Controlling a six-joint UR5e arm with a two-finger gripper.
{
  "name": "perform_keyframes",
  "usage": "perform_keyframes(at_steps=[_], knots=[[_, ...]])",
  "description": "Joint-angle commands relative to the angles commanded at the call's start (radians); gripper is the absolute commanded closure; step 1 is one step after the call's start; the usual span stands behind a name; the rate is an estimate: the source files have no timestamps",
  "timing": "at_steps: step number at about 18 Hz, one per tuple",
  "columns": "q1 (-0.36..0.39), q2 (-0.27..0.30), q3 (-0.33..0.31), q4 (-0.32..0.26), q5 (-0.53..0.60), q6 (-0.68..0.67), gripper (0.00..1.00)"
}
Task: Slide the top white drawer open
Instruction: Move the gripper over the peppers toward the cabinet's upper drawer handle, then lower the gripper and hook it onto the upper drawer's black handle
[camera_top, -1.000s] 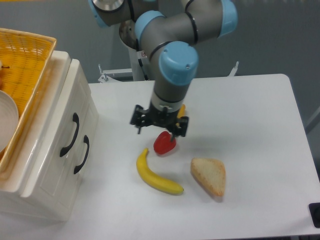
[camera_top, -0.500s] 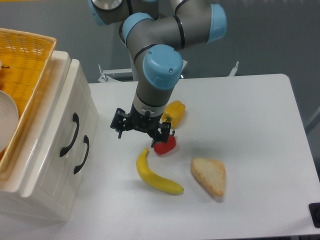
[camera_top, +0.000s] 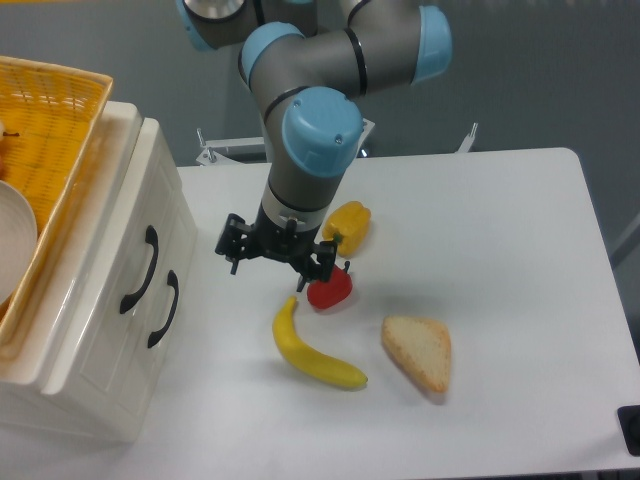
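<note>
UR5e arm over white table, drawer unit at L edge – item list, L to R.

Yellow wicker basket (camera_top: 45, 140) w/ white bowl (camera_top: 12, 240) inside, sits atop cream-white cabinet. Top white drawer (camera_top: 125, 255): L side of frame, closed flush, curved black handle (camera_top: 141, 268) on front; lower drawer (camera_top: 140, 345) w/ own black handle just beside it, also closed. Gripper (camera_top: 277, 268): above table, R of drawers, apart from handles, fingers spread wide, nothing held. Banana (camera_top: 312, 345) below gripper. Red pepper (camera_top: 330, 288) just by gripper's R finger; yellow pepper (camera_top: 348, 225) behind it, partly hidden by wrist. Bread slice (camera_top: 418, 352) R of banana. Table (camera_top: 500, 230) white, no readable labels, brands or writing on any item.
</note>
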Motion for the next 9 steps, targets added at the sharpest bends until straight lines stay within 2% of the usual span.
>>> perform_keyframes(at_steps=[2,5,9], knots=[[-0.029,0.002,0.012,-0.006,-0.018,-0.046,0.0],[-0.034,-0.011,0.025,-0.037,-0.025,-0.081,0.0],[-0.048,-0.009,0.025,-0.037,-0.136,-0.115,0.0]])
